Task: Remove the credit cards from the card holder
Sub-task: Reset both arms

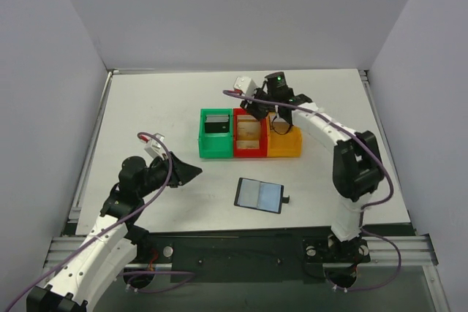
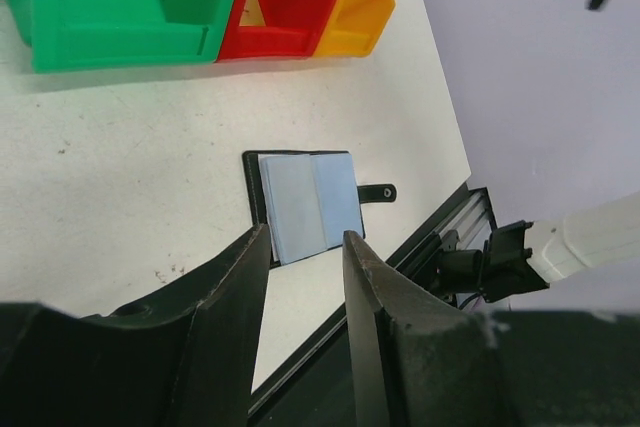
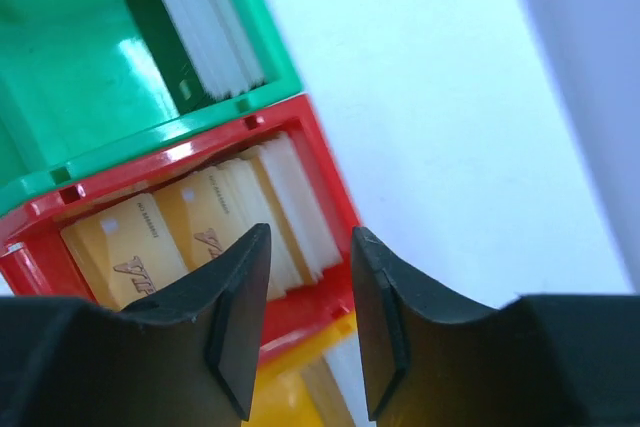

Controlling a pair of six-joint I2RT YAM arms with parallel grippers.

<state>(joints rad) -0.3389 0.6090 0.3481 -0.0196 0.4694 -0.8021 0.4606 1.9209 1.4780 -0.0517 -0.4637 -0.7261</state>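
The card holder (image 1: 259, 195) lies open and flat near the table's front edge, showing two pale blue-grey panels (image 2: 310, 202) and a small black tab on its right. My left gripper (image 1: 196, 173) hovers to its left, open and empty; in the left wrist view the holder shows just beyond the left gripper (image 2: 305, 239). My right gripper (image 1: 265, 116) hangs over the red bin (image 1: 249, 153) and the orange bin (image 1: 285, 150), open with nothing between its fingers (image 3: 310, 247). Yellow credit cards (image 3: 150, 247) stand in the red bin below it.
A green bin (image 1: 216, 153) with white-edged cards (image 3: 205, 37) and a dark card stands left of the red bin. More card edges (image 3: 335, 387) show in the orange bin. The metal rail (image 2: 440, 237) runs along the table's front edge, close to the holder.
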